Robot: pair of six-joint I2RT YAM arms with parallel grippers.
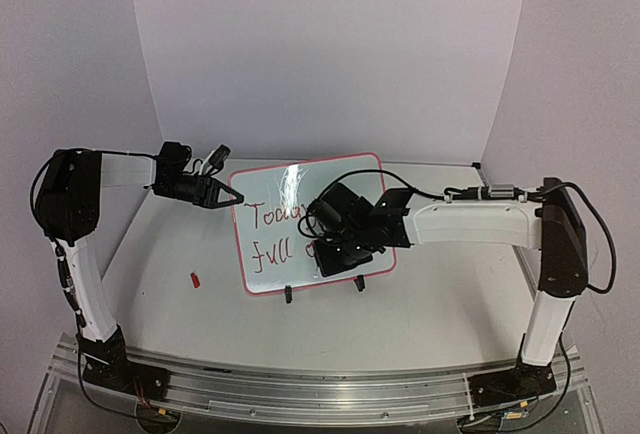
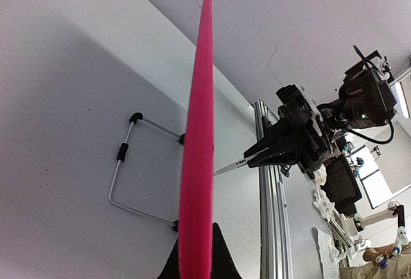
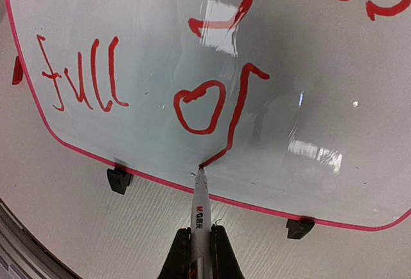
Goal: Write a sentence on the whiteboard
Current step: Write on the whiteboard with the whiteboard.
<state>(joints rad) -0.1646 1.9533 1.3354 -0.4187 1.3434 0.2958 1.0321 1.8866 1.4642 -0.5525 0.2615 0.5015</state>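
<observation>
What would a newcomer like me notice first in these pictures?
The pink-framed whiteboard standing mid-table, with red handwriting reading "full" on its lower line. The right arm's jaws pinch a marker whose tip touches the board near its bottom edge, while the left arm's jaws grip the board's left rim.

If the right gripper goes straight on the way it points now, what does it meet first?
The whiteboard. The marker held in the right gripper touches it with its tip near the bottom edge, so nothing lies between.
</observation>
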